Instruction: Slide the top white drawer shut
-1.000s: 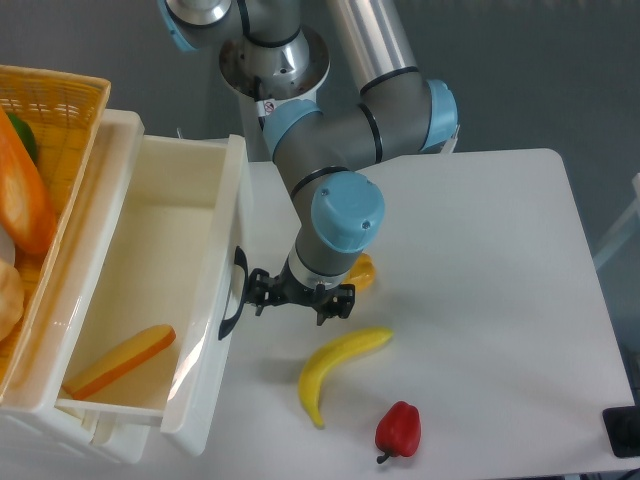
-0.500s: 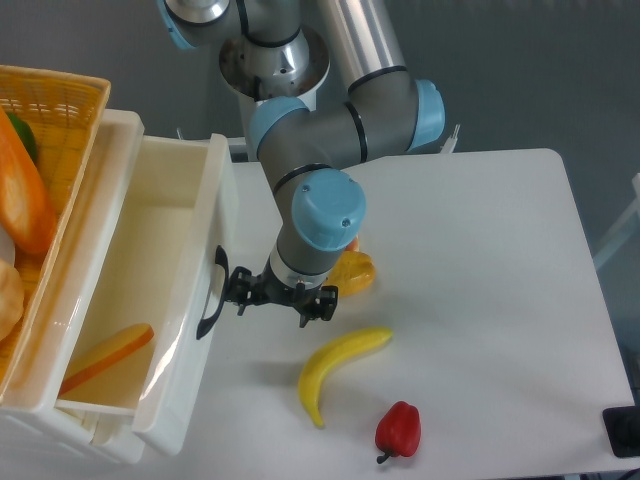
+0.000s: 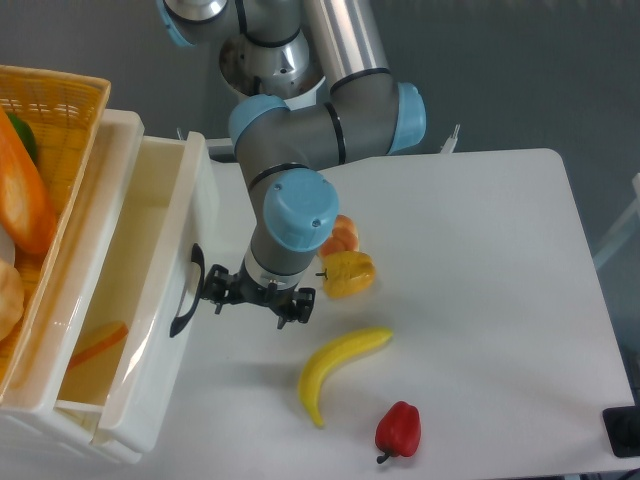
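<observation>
The top white drawer (image 3: 160, 300) is a glossy white tray sticking out part way from the cabinet at the left, with a black curved handle (image 3: 186, 291) on its front. An orange-yellow slice (image 3: 95, 345) lies inside it. My gripper (image 3: 252, 298) hangs just right of the drawer front, its left side against the handle. The fingers are open. The lower drawer is hidden beneath.
A yellow wicker basket (image 3: 70, 100) with food sits on the cabinet top at far left. On the table lie a yellow pepper (image 3: 348, 272), a lumpy orange-coloured food item, a banana (image 3: 335, 365) and a red pepper (image 3: 398, 428).
My gripper has moved left, pushing the drawer front leftward. The drawer sticks out less and the slice inside is more hidden.
</observation>
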